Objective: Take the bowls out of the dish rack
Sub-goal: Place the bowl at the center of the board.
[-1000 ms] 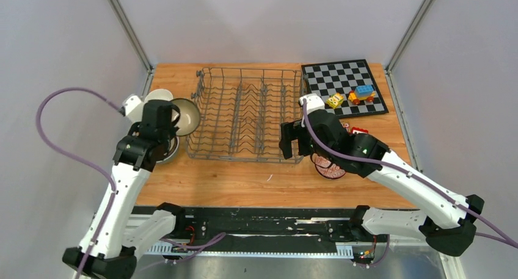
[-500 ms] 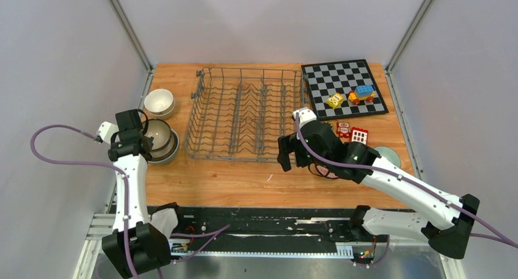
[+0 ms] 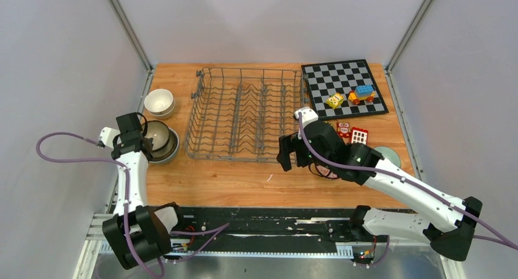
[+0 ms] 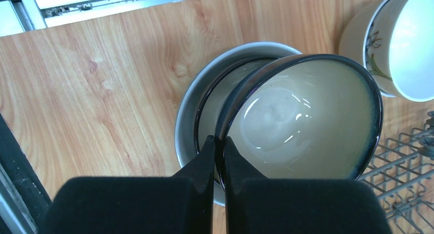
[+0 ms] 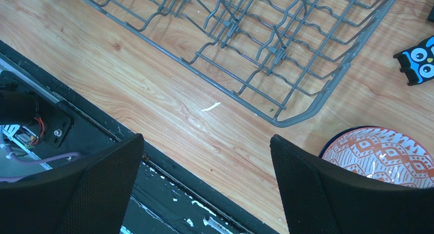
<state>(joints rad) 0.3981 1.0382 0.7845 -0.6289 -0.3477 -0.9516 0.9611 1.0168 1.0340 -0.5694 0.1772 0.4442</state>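
Left wrist: tool (image 4: 219, 144) on bowl (image 4: 302, 126) rim

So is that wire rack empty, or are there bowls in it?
Empty: the dish rack shows only bare tines from above, with nothing standing between them. The bowls sit outside it, off its left side.

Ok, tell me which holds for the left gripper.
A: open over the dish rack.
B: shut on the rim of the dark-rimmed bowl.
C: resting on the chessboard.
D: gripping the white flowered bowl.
B: in the left wrist view the left gripper pinches the rim of the dark-rimmed bowl, which leans in the grey bowl.
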